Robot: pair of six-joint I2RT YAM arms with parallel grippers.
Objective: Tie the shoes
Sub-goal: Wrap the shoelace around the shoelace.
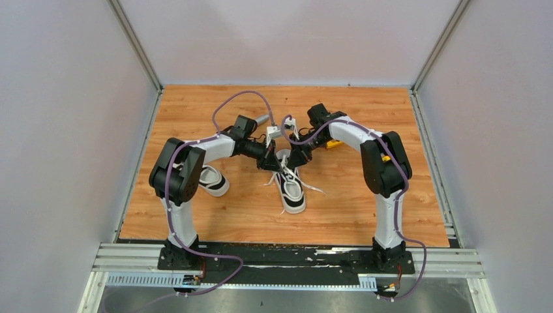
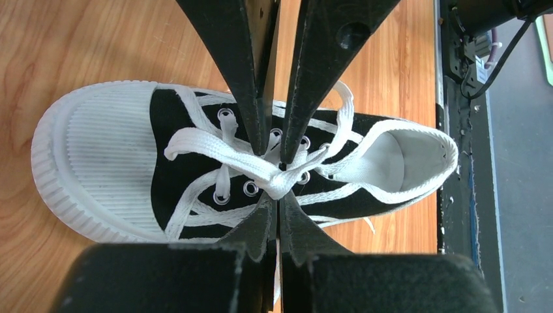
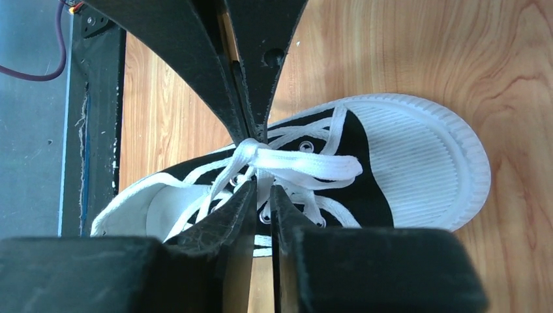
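Observation:
One of the shoes, a black-and-white sneaker, lies mid-table with its heel toward me. Both grippers meet over its laces. My left gripper is shut on a bunched white lace above the eyelets. My right gripper comes in from the opposite side. Its jaws stand a narrow gap apart with a lace strand between the tips. In the right wrist view the left gripper pinches the start of a flat lace loop. The other shoe sits to the left, half hidden behind the left arm.
A small yellow object lies behind the right arm. Grey walls enclose the wooden table on three sides. A black and metal rail runs along the near edge, close to the shoe's heel. Purple cables loop above the wrists.

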